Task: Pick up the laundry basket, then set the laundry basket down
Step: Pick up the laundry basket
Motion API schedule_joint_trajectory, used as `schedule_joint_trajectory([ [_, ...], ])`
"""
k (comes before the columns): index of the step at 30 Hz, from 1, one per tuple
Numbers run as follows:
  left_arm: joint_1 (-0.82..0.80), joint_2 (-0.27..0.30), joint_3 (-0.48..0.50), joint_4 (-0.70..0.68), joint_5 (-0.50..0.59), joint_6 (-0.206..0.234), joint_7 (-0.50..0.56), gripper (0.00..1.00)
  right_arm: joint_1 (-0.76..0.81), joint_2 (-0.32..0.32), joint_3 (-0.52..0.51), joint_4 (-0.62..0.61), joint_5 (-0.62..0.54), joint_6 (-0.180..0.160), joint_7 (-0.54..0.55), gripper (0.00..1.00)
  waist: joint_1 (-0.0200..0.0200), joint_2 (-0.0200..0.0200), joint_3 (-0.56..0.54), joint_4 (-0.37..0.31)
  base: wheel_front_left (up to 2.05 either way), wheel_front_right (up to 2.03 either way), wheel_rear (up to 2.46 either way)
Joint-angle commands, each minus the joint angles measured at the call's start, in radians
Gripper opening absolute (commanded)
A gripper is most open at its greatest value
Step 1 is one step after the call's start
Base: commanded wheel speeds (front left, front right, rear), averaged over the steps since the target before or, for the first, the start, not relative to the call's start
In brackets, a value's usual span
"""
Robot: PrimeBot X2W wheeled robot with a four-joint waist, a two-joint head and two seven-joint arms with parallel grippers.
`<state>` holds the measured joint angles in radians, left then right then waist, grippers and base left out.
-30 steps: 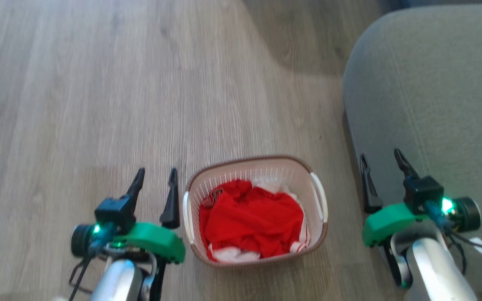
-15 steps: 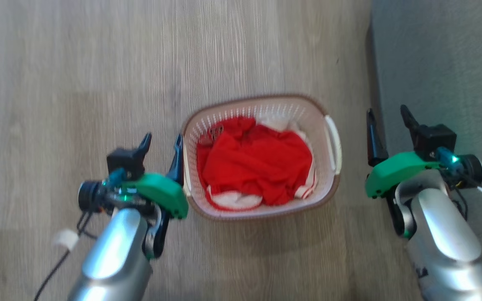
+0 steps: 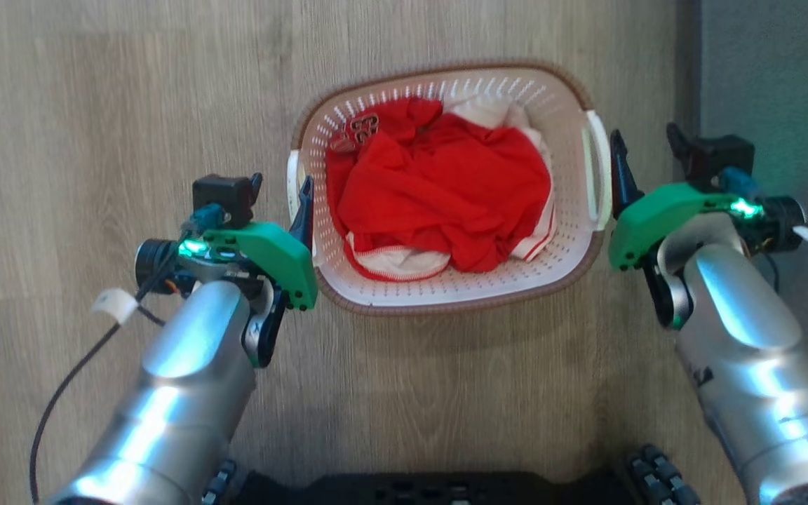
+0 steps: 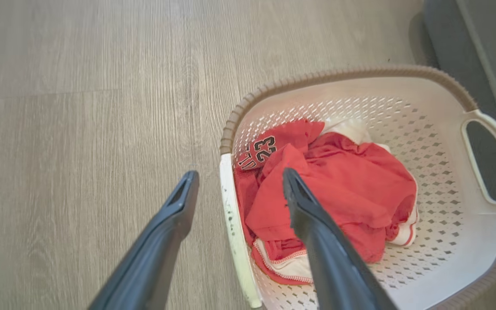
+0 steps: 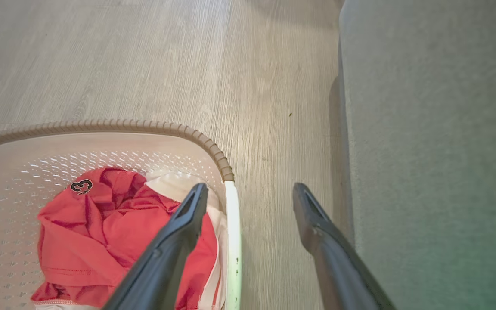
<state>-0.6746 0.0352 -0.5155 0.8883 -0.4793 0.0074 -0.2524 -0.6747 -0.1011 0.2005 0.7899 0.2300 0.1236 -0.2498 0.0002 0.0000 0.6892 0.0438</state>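
- Both claws stand open: left claw (image 3: 281,181) and right claw (image 3: 644,135), each astride a handle (image 4: 233,224).
- Laundry basket (image 3: 446,303) sits on the floor (image 3: 95,105).
- Probably light, stiff plastic; hold both handles.

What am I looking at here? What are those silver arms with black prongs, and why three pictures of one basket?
It is a two-armed robot. One picture comes from a camera on its head, looking down. The other two come from cameras on its wrists, each looking along that arm's prongs. On the wooden floor stands a white laundry basket of red and white clothes, beside grey upholstered furniture. The left gripper and right gripper are both open, each astride one of the side handles. Nothing is held yet.
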Motion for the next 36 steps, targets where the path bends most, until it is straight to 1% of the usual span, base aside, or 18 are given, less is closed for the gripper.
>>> schedule_joint_trajectory([
  [1, -0.02, 0.015, -0.001, 0.017, -0.018, -0.007, -0.009, 1.0, -0.005, 0.004, 0.028, 0.013, 0.018, 0.007, -0.012, 1.0, -0.0002, 0.0, 0.046, 0.008, 0.0, 0.0, 0.0],
  [7, -0.095, 0.015, -0.079, 0.116, -0.093, -0.024, -0.009, 1.0, -0.092, 0.009, 0.08, 0.133, 0.106, 0.007, -0.012, 1.0, -0.0002, 0.0, 0.109, 0.021, 0.0, 0.0, 0.0],
  [11, -0.135, 0.015, -0.141, 0.157, -0.152, -0.039, -0.009, 1.0, -0.144, 0.002, 0.131, 0.207, 0.15, 0.007, 0.003, 1.0, -0.0002, 0.0, 0.139, 0.028, 0.0, 0.0, 0.0],
  [14, -0.16, 0.015, -0.199, 0.19, -0.199, -0.052, -0.004, 1.0, -0.178, 0.001, 0.168, 0.243, 0.188, 0.007, 0.02, 1.0, -0.0002, 0.0, 0.159, 0.031, 0.0, 0.0, 0.0],
  [16, -0.169, 0.015, -0.218, 0.197, -0.212, -0.055, 0.0, 1.0, -0.189, 0.0, 0.183, 0.253, 0.197, 0.007, 0.028, 1.0, -0.0002, 0.0, 0.165, 0.031, 0.0, 0.0, 0.0],
  [17, -0.182, 0.015, -0.246, 0.206, -0.253, -0.063, 0.02, 1.0, -0.207, -0.004, 0.215, 0.273, 0.21, 0.007, 0.042, 1.0, -0.0002, 0.0, 0.175, 0.032, 0.0, 0.0, 0.0],
  [22, -0.223, 0.015, -0.321, 0.224, -0.316, -0.073, 0.06, 1.0, -0.243, -0.007, 0.268, 0.312, 0.26, 0.007, 0.078, 1.0, -0.0002, 0.0, 0.198, 0.033, 0.0, 0.0, 0.0],
  [26, -0.249, 0.015, -0.374, 0.237, -0.357, -0.076, 0.1, 1.0, -0.268, -0.011, 0.298, 0.342, 0.29, 0.007, 0.106, 1.0, -0.0002, 0.0, 0.214, 0.032, 0.0, 0.0, 0.0],
  [31, -0.276, 0.015, -0.429, 0.243, -0.41, -0.078, 0.168, 1.0, -0.296, -0.014, 0.329, 0.369, 0.314, 0.007, 0.116, 1.0, -0.0002, 0.0, 0.234, 0.035, 0.0, 0.0, 0.0],
  [36, -0.298, 0.015, -0.478, 0.241, -0.45, -0.056, 0.195, 1.0, -0.313, -0.013, 0.358, 0.386, 0.337, 0.007, 0.119, 1.0, -0.0002, 0.0, 0.248, 0.037, 0.0, 0.0, 0.0],
])
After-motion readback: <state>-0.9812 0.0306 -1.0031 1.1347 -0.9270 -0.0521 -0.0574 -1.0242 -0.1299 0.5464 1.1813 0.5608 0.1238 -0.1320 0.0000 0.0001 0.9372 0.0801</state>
